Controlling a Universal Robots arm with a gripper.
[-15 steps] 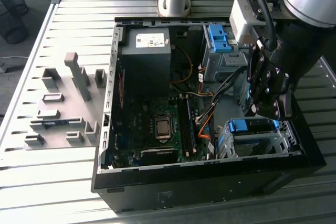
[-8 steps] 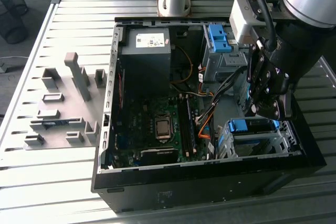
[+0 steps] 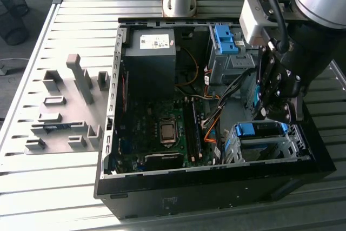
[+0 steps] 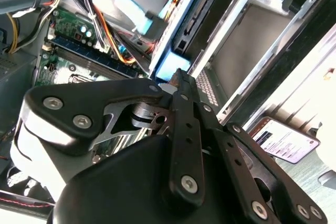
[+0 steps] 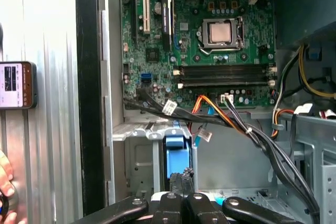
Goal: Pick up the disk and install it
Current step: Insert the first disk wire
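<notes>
Blue plastic rails marked the disk (image 3: 260, 130), which sat in the metal drive cage (image 3: 265, 147) at the near corner of the open computer case (image 3: 216, 182), toward the exterior view's right; its silver body lay mostly inside the cage, with the blue rail end facing up and out. In the first wrist view the blue end of the disk (image 5: 175, 161) stood upright in the cage slot, directly beyond the gripper (image 5: 181, 179); the dark fingers met at a point touching or just short of the blue plastic (which of the two I could not tell). The gripper (image 3: 275, 111) hung from the arm just above the cage in the exterior view; in the second wrist view the gripper (image 4: 181, 77) appeared with its black linkages folded together and the tips closed to a narrow point against the blue edge (image 4: 170, 66); the jaws looked clenched with nothing visibly held between them. A second blue bracket (image 3: 224, 39) sat in the upper bay at the far side of the case; the motherboard (image 5: 210, 35) with a silver processor in its socket (image 5: 221, 31) lay flat on the case floor; orange and black cables (image 5: 220, 114) ran across between the board and the cage. A phone (image 5: 16, 85) lay on the ribbed metal table (image 3: 65, 187) outside the case wall, and part of a person's hand (image 5: 5, 182) rested near it.
</notes>
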